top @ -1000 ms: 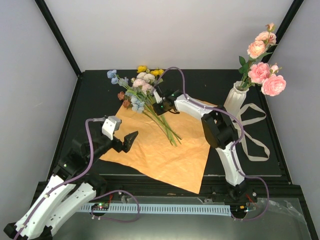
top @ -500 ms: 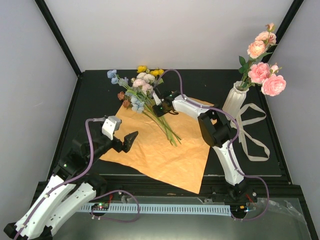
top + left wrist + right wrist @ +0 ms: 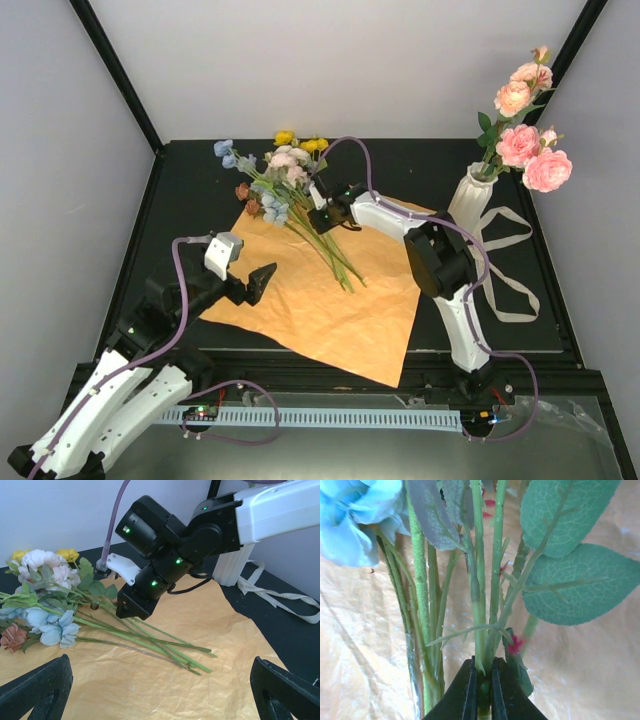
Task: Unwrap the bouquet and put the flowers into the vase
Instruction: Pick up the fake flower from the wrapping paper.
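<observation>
— Where do the flowers (image 3: 283, 185) lie?
— Left of centre in the top view, on the spread orange paper (image 3: 340, 310), with the blooms toward the upper left.
— And the jaws?
— The right jaws pinch one green stem (image 3: 479, 605), nearly closed on it. The left jaws gape wide and empty over the paper's left edge. The vase (image 3: 468, 200) stands upright at the right.

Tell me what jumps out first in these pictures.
The bright orange paper lies spread open mid-table, with loose flowers lying across its far-left corner. The right gripper pinches a green stem there. At the right rear, a white vase already holds pink roses.
</observation>
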Robot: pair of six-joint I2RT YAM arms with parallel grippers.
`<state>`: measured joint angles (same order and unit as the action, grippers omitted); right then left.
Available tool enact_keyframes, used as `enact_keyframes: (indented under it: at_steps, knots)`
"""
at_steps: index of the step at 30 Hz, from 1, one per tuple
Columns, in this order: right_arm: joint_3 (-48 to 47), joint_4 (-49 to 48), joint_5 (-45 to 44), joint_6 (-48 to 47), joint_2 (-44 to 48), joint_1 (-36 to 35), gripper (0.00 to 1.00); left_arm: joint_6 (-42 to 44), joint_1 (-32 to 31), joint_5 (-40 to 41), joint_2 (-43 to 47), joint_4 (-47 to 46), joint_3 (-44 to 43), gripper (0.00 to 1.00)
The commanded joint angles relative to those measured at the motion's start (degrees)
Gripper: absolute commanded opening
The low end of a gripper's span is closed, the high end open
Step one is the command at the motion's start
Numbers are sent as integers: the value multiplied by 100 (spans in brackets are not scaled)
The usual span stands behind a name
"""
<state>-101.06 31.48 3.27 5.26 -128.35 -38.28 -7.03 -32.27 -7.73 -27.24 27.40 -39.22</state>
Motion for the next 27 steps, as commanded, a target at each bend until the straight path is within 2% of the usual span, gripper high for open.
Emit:
enact_keyframes:
  at_steps: [1, 14, 22, 27]
  knots:
    - [294, -490, -232, 153, 635, -38, 1, 70, -16, -43, 47, -107, -6, 99]
    - [1018, -1066, -538, 429, 1579, -35, 1, 79, -16, -98, 13, -152, 27, 99]
    - [1634, -1522, -443, 1167, 2563, -53, 1, -18, -10, -260, -53, -172, 22, 99]
    - [2022, -1833, -231, 1625, 3344, -205, 1, -396, -10, -568, -72, -286, 12, 98]
